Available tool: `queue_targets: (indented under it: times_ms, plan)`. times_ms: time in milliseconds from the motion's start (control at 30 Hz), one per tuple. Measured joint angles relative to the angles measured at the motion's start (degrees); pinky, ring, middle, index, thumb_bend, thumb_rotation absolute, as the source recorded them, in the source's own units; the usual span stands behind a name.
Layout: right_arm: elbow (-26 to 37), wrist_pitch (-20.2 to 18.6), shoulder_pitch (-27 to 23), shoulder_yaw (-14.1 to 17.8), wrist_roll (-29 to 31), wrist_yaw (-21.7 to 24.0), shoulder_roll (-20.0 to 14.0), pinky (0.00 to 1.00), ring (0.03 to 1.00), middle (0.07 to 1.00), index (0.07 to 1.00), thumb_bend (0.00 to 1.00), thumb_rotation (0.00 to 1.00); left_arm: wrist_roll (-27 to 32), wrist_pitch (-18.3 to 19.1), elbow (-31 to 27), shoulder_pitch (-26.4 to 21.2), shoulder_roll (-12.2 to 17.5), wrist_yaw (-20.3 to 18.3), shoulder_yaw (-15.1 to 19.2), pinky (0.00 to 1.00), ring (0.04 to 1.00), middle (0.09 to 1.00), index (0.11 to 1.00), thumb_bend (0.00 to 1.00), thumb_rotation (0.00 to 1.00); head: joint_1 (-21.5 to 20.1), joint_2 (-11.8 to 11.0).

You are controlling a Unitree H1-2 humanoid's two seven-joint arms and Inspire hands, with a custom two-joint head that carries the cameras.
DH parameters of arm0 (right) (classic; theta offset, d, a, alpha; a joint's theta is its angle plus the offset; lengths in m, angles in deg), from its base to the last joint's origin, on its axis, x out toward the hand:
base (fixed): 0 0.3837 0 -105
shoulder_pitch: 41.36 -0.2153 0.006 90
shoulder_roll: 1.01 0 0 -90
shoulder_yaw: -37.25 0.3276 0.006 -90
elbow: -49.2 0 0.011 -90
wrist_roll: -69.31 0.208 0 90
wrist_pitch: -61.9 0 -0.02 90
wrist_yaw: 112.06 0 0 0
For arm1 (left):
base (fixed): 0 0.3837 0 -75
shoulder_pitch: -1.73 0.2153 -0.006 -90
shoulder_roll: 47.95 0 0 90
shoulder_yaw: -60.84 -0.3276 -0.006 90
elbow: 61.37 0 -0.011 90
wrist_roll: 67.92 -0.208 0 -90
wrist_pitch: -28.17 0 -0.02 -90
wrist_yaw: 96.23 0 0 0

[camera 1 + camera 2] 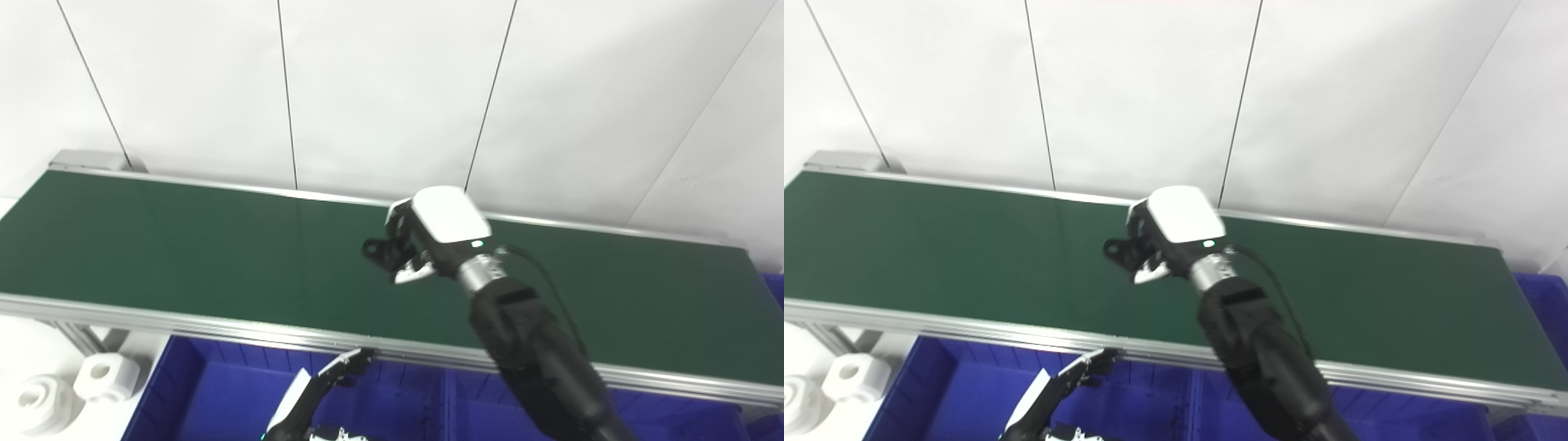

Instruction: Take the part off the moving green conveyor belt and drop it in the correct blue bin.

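The green conveyor belt (184, 245) runs across the view from left to right, and I see no loose part lying on it. My right hand (429, 239) hovers over the belt's middle, white back up, with dark fingers (383, 251) curled down and leftward. Something small and white (411, 274) shows under the palm; whether it is a held part or the thumb is unclear. My left hand (324, 386) is low at the bottom edge, over a blue bin (226, 392), with fingers stretched out and apart, holding nothing.
A second blue bin (484, 407) adjoins the first below the belt's aluminium front rail (184, 324). Another blue bin corner (775, 288) shows at the far right. A white block with a hole (107, 375) and a white ring part (37, 401) lie at bottom left.
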Motion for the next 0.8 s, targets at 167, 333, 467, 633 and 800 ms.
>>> queue_targets:
  times_ms: [167, 333, 467, 633, 800]
  plan:
    - [7.3, 0.1, 8.7, 5.7, 2.1, -3.0, 0.0, 0.15, 0.21, 0.47, 0.483, 0.53, 0.0, -0.1, 0.0, -1.6, 0.8, -0.3, 0.0, 0.0, 0.68, 0.767, 0.819, 0.846, 0.72, 0.27, 2.0, 1.1]
    - [9.7, 3.0, 19.1, 11.1, 7.9, -9.1, 0.2, 0.17, 0.244, 0.472, 0.483, 0.53, 0.0, -1.2, 0.0, -3.3, 1.9, -1.2, -1.0, 0.8, 0.66, 0.774, 0.838, 0.845, 0.72, 0.28, 7.3, 3.4]
    - [9.3, 6.1, 26.8, 15.3, 14.4, -14.3, 1.5, 0.18, 0.247, 0.472, 0.483, 0.53, 0.0, -2.1, 0.0, -4.3, 2.7, -2.5, -1.2, 1.5, 0.66, 0.778, 0.833, 0.838, 0.72, 0.29, 10.8, 4.4]
    - [2.0, 16.4, 34.3, 17.8, 20.1, -24.0, 2.8, 0.21, 0.275, 0.447, 0.49, 0.52, 0.0, -3.5, 0.0, -5.0, 3.1, -3.9, -1.7, 2.2, 0.66, 0.781, 0.84, 0.839, 0.72, 0.29, 11.7, 5.5]
    - [-6.3, 21.6, 38.4, 18.4, 21.9, -30.6, 6.1, 0.19, 0.254, 0.471, 0.483, 0.53, 0.0, -3.8, 0.0, -6.1, 4.1, -3.9, -2.8, 3.1, 0.67, 0.782, 0.835, 0.837, 0.73, 0.31, 11.6, 6.0]
